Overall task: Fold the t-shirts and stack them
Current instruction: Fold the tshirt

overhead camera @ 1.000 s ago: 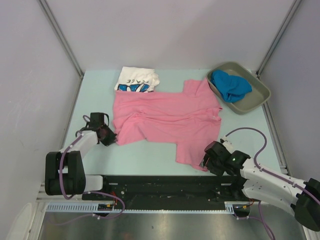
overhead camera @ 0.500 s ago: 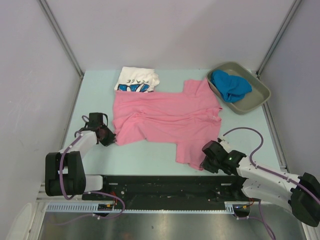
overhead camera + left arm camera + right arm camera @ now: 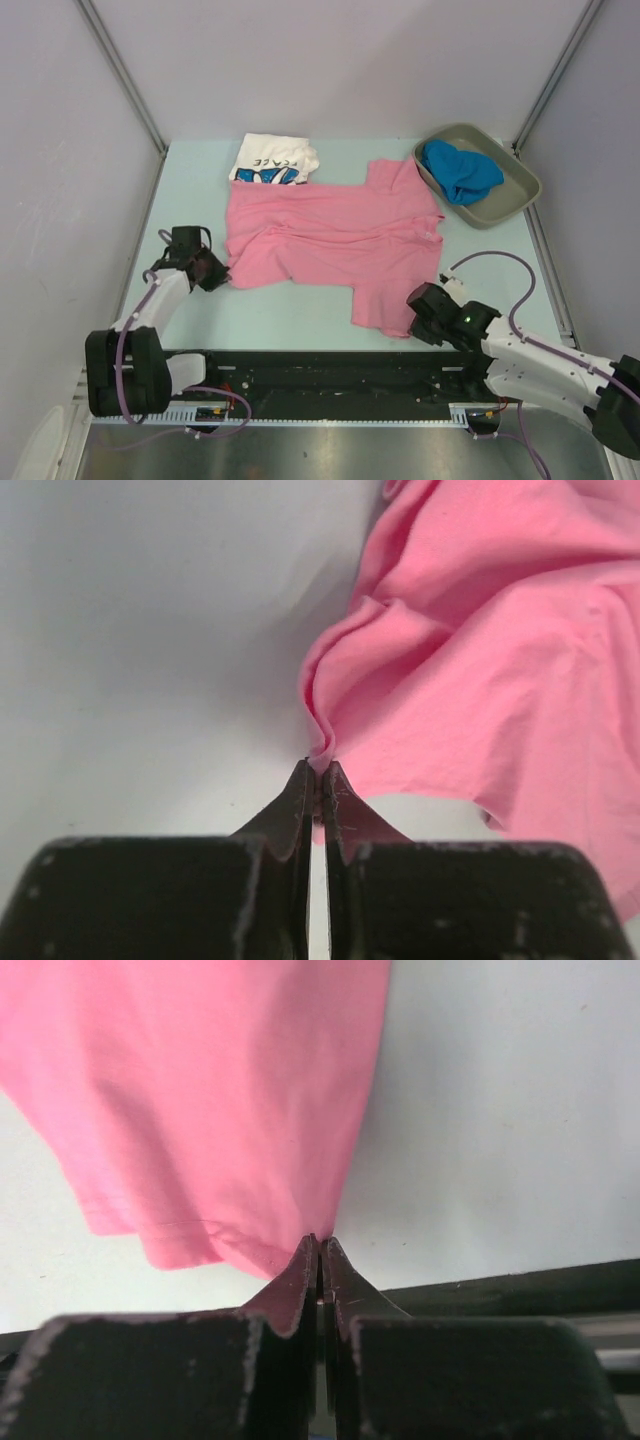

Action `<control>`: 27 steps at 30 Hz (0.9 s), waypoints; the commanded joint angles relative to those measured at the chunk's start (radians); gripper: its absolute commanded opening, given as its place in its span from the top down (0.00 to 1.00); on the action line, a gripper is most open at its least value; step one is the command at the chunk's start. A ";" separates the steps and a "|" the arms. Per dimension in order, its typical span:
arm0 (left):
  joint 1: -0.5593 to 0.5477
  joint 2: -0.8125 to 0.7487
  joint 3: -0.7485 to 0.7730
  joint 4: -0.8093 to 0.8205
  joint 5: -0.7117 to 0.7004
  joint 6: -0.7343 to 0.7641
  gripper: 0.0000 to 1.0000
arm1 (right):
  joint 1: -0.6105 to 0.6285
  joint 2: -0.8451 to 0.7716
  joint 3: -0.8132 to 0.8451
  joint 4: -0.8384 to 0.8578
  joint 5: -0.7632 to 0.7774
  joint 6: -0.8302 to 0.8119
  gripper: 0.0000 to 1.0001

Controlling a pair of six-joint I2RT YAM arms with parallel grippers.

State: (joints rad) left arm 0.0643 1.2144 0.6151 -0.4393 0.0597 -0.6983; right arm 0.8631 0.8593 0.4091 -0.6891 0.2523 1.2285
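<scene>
A pink t-shirt [image 3: 330, 235] lies spread and wrinkled across the middle of the table. My left gripper [image 3: 217, 277] is shut on its near-left corner; the left wrist view shows a fold of pink cloth [image 3: 480, 660] pinched between the tips of the left gripper [image 3: 320, 770]. My right gripper [image 3: 412, 322] is shut on the corner of the shirt's near sleeve; in the right wrist view the pink cloth [image 3: 200, 1090] runs right into the closed tips of the right gripper [image 3: 320, 1243]. A folded white printed t-shirt [image 3: 272, 160] lies at the back left. A blue t-shirt [image 3: 460, 170] is bunched in the tray.
The grey-olive tray [image 3: 512, 200] stands at the back right, touching the pink shirt's sleeve. The black rail [image 3: 330, 370] runs along the table's near edge, just in front of the right gripper. Enclosure walls stand on both sides.
My right gripper has closed on the corner of the pink shirt's near sleeve. The left gripper stays shut on its corner and has risen slightly.
</scene>
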 commanded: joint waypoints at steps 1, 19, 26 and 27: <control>0.008 -0.133 0.023 -0.071 -0.003 0.029 0.94 | 0.019 -0.101 0.135 -0.127 0.152 -0.043 1.00; 0.031 -0.368 0.138 -0.257 0.028 0.082 0.92 | -0.035 -0.216 0.539 -0.318 0.412 -0.285 1.00; 0.034 -0.452 0.147 -0.311 0.025 0.095 0.92 | -0.042 -0.292 0.576 -0.415 0.430 -0.252 1.00; 0.032 -0.458 0.147 -0.323 0.025 0.098 0.92 | -0.044 -0.301 0.577 -0.424 0.432 -0.248 1.00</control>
State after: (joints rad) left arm 0.0875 0.8051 0.7155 -0.7177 0.0750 -0.6266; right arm 0.8253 0.5900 0.9478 -1.0286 0.6231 0.9665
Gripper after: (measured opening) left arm 0.079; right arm 0.012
